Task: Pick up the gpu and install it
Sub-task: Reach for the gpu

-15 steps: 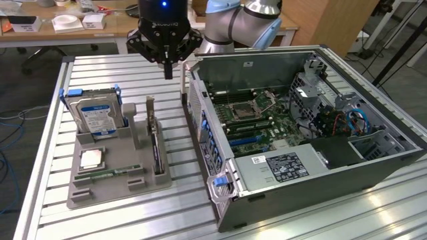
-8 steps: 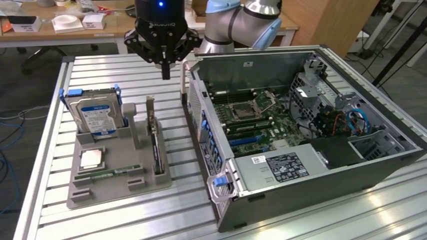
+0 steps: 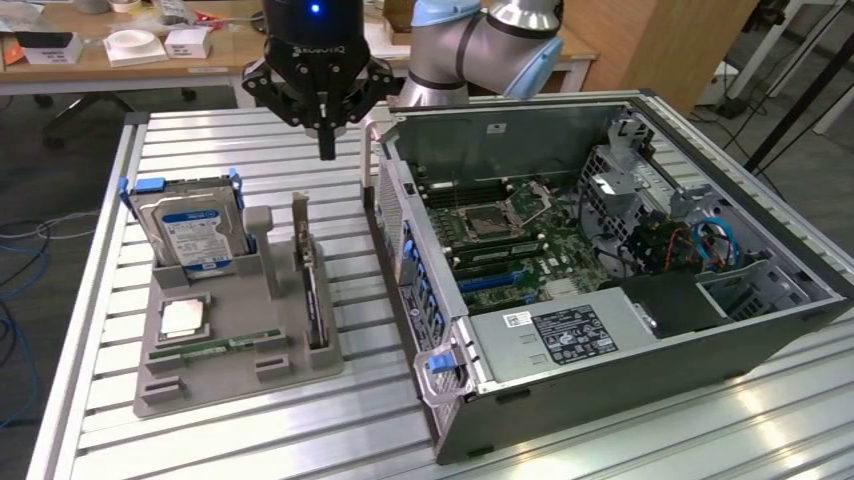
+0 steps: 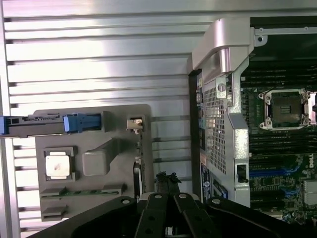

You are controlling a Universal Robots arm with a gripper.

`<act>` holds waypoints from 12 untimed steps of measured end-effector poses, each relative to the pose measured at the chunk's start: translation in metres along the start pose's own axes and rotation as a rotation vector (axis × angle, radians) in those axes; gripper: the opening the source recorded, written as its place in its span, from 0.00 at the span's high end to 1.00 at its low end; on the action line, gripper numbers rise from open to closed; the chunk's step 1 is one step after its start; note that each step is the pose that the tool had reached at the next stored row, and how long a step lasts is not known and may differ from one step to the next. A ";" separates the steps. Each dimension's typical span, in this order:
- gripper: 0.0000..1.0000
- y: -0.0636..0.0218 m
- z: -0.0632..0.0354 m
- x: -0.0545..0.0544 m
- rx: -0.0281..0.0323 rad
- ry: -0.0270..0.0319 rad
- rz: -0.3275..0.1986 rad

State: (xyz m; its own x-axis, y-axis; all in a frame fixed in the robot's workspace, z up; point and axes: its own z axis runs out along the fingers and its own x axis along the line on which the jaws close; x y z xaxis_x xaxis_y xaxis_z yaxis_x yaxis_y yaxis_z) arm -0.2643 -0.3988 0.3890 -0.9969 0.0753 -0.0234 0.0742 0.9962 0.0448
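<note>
Hanging over the slatted table [image 3: 227,150], the gripper [image 3: 327,150] has its two dark fingers pressed together into a single narrow point. Nothing is clamped between them, and they touch nothing. In the exterior view the tips hang in the air beyond the far end of the grey holder tray [image 3: 227,385], roughly over the strip of table between that tray and the open computer case [image 3: 561,410].

The gpu [image 3: 311,290] stands on its long edge in a slot along the tray's side nearest the case, with its metal bracket end upright at the far end. It sits well apart from the gripper and no finger reaches it. A blue-railed hard drive [image 3: 194,232] stands upright in the same tray, toward the exterior view's left of the card.

From the wrist view the closed gripper [image 4: 167,177] looks down on the tray [image 4: 89,198]. The thin dark line running along the tray's edge there seems to be the gpu [image 4: 139,168] seen edge-on, though it is too slim to be sure. The fingertips lie just to the case side of that line.
</note>
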 end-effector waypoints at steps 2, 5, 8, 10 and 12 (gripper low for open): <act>0.89 -0.0001 0.0000 0.001 0.0001 0.0000 0.000; 0.89 -0.0002 0.0001 0.002 0.0002 0.0001 0.000; 0.89 -0.0003 0.0002 0.004 0.0001 0.0000 0.000; 0.89 -0.0004 0.0003 0.005 0.0002 0.0000 0.000; 0.89 -0.0005 0.0003 0.007 0.0002 0.0000 0.000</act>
State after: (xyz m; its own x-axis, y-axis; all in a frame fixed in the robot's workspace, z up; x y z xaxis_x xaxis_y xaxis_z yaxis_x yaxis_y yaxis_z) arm -0.2710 -0.3988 0.3885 -0.9969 0.0752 -0.0233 0.0741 0.9963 0.0445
